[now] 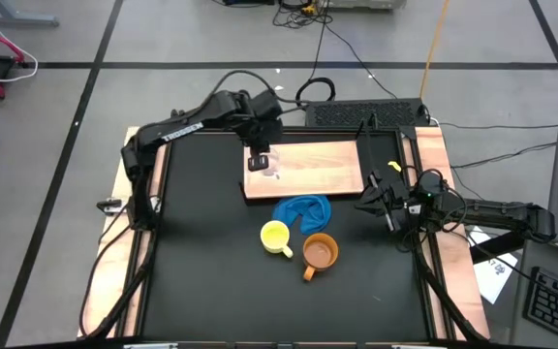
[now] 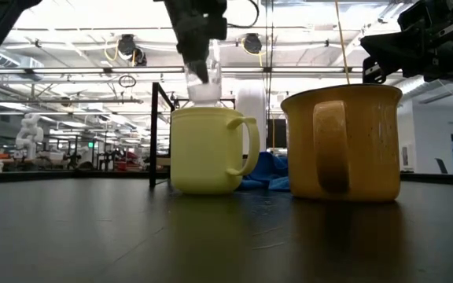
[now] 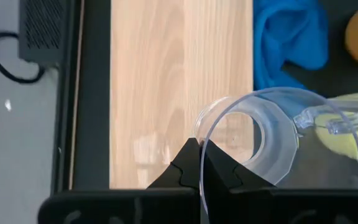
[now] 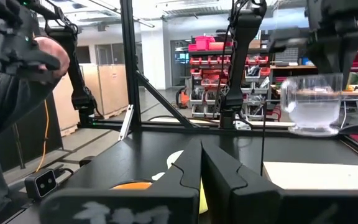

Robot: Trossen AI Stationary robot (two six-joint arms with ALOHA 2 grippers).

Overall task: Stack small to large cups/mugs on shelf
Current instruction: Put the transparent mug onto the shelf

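1. Gripping the rim of the small clear plastic cup, our left jaws are pinched on its thin wall, as the left wrist view shows.
2. We see that cup held above the left end of the light-wood shelf; in the low view the cup hangs clear of the surface, and in the right wrist view it also appears lifted off the board.
3. We place the left gripper over the shelf's left part in the high view, with its arm reaching in from the table's far left corner.
4. Our right jaws meet with nothing between them in the right wrist view.
5. We find the right gripper just off the shelf's right end, at the right side of the table, apart from every mug.
6. We see the blue cloth bunched against the shelf's near edge.
7. We see the yellow mug standing upright on the table just beside the cloth, handle pointing towards the orange-brown mug.
8. We note the orange-brown mug upright just beside the yellow one, both well clear of the shelf.
9. We see a person's sleeve at the edge of the right wrist view, beyond the table.
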